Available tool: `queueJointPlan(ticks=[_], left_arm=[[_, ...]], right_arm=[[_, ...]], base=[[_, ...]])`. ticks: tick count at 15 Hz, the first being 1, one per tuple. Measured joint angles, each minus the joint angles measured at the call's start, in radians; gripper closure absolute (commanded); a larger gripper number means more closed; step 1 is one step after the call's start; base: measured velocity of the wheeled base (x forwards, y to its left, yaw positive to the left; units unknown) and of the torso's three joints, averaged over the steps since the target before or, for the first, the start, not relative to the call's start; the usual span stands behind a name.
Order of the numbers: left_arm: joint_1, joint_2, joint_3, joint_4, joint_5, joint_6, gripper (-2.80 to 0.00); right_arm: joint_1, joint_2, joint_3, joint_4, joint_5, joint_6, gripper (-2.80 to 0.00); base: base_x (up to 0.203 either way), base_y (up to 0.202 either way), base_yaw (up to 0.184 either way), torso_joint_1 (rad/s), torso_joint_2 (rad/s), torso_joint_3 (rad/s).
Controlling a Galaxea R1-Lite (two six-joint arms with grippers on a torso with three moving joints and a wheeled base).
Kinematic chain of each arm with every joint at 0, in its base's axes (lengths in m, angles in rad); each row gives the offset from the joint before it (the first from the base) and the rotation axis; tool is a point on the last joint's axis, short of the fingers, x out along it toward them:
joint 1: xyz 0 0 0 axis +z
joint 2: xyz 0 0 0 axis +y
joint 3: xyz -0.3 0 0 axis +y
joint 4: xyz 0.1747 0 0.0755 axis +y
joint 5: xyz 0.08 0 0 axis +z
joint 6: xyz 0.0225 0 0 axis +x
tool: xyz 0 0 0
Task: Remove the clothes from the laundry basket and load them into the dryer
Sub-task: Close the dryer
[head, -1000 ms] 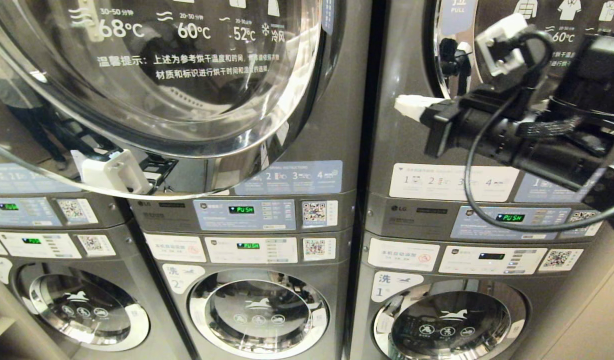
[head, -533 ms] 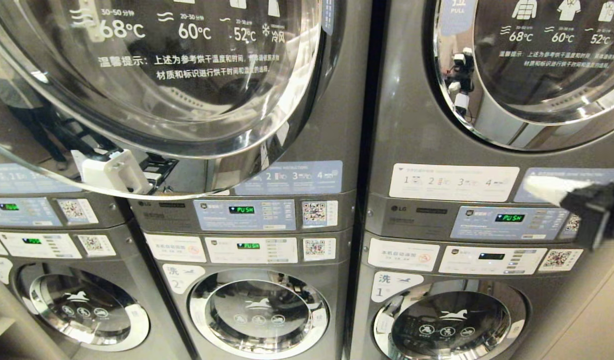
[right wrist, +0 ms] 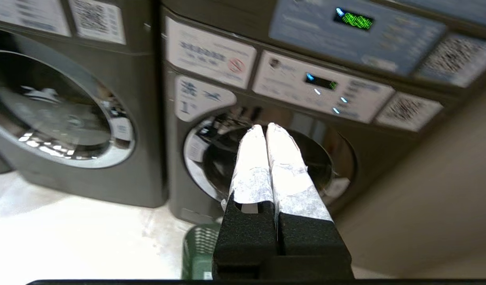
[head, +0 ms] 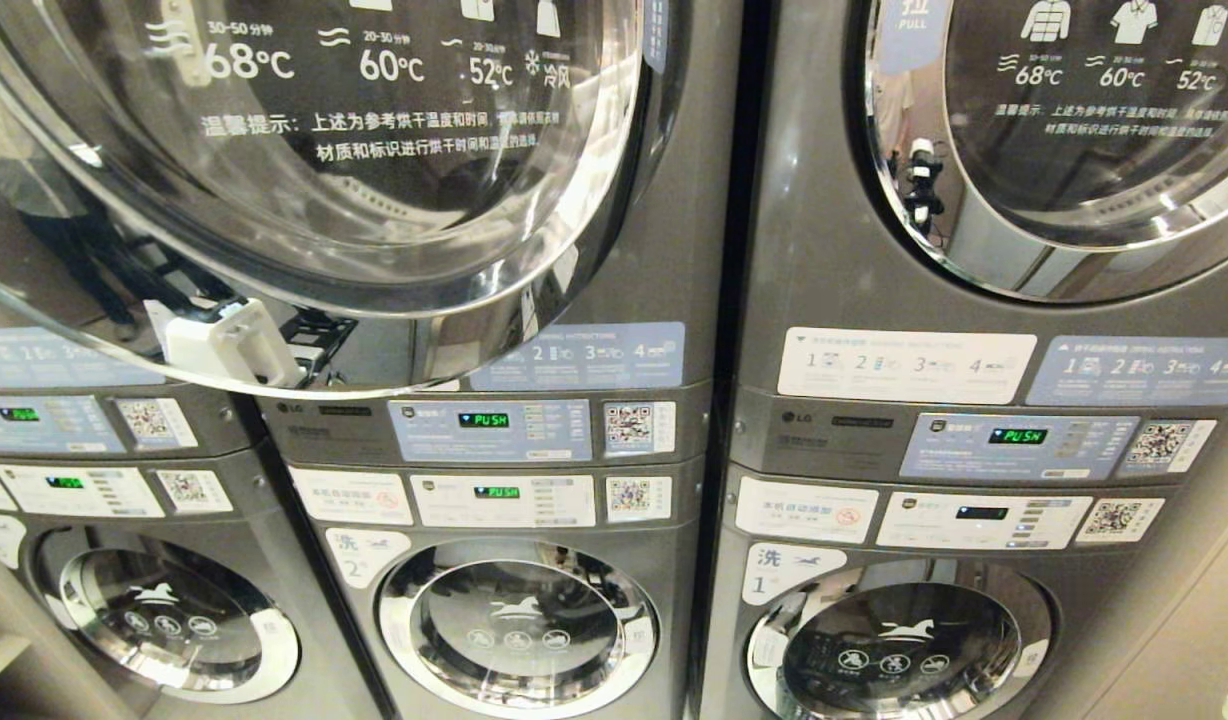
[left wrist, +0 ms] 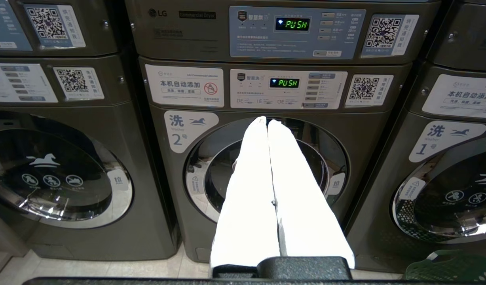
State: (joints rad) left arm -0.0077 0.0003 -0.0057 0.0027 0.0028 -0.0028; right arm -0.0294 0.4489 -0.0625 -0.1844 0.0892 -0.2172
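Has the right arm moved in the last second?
Yes. It was up in front of the right dryer door and has dropped out of the head view; its right gripper now points low at a washer.

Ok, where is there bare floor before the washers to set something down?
Free: the pale floor in front of the neighbouring washer, bordered by that machine's base and the green basket. Crowded: the basket stands close before washer 1, and the beige wall closes off the far side there.
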Motion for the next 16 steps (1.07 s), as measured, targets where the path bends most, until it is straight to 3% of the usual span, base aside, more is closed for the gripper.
queueJointPlan(ticks=[2,6,8,16], left_arm=[[0.000,0.000,0.000,0.000,0.000,0.000,0.00],[0.000,0.000,0.000,-0.001,0.000,0.000,0.00],[0.000,0.000,0.001,-0.001,0.000,0.000,0.00],[0.000,0.000,0.000,-0.001,0.000,0.001,0.00]], right_arm=[[0.000,-0.143,0.038,0.085,-0.054,-0.004,0.00],[0.014,-0.373,0.059,0.165,-0.040,0.028,0.00],[0.017,-0.417,0.061,0.181,-0.060,0.078,0.00],[0.019,-0.450,0.035,0.262,-0.068,0.089,0.00]], base=[[0.000,0.000,0.000,0.000,0.00,0.000],[0.000,0.000,0.000,0.000,0.00,0.000],[0.000,0.000,0.000,0.000,0.00,0.000],[0.000,0.000,0.000,0.000,0.00,0.000]])
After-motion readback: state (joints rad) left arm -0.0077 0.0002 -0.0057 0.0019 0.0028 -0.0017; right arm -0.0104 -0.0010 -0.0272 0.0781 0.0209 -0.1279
